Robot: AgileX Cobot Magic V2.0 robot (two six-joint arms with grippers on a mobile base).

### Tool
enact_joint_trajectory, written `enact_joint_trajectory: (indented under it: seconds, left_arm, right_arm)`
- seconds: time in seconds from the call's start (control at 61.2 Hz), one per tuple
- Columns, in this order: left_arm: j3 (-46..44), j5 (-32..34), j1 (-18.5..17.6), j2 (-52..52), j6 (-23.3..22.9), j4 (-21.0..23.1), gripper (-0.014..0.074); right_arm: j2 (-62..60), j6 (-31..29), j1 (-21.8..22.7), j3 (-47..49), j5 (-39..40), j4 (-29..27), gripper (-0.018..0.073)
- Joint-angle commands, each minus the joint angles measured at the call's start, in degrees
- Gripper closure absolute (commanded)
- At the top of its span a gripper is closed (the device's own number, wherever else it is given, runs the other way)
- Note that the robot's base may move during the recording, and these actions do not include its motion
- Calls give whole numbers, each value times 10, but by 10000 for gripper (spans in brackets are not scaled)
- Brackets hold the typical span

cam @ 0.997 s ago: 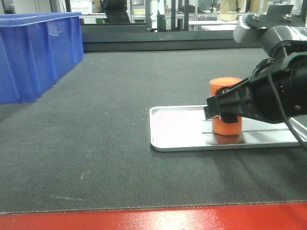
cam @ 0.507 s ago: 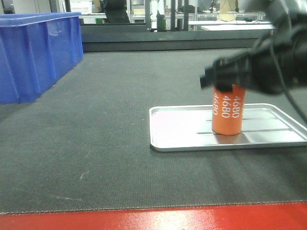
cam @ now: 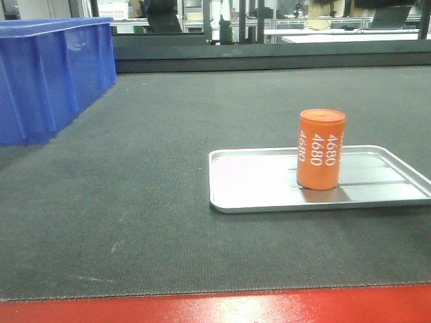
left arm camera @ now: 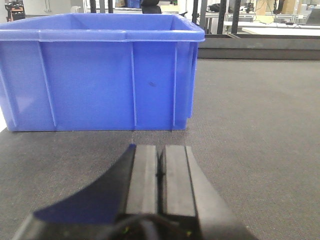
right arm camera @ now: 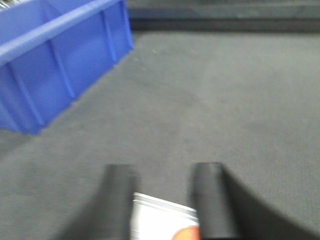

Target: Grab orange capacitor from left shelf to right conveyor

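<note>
Orange capacitor [cam: 321, 149] upright on small silver tray [cam: 256, 180]. Right claw [right arm camera: 164, 200] spread, empty; left claw [left arm camera: 160, 172] pinched, empty. Could topple if nudged.

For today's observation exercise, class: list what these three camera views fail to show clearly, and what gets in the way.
- Orange capacitor: in the right wrist view only a blurred orange sliver at the bottom edge.
- Small silver tray: right end cut off by the front view's edge.
- Blue bin: contents hidden by its walls.
- Left shelf: in no view.
- Right pincer: blurred, base cut off.
- Left pincer: base cut off.
</note>
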State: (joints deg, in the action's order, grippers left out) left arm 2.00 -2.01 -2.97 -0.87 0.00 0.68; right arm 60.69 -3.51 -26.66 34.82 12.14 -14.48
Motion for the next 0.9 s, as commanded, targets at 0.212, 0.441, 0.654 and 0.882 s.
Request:
enact_joint_trajectory:
  seconds: [0.212,0.441,0.654,0.882]
  left_arm:
    - [12,51,0,-5,0,0,722]
    - [12,51,0,-5,0,0,722]
    - [12,51,0,-5,0,0,722]
    - [12,51,0,-5,0,0,722]
  right_arm:
    - [-131,-5,2,23,-53,9,503]
    - [-130,-5,2,23,-53,9,503]
    - [-125,-5,5,23,-49,10,503]
    - [-170,-18,150,22,-55,13,503]
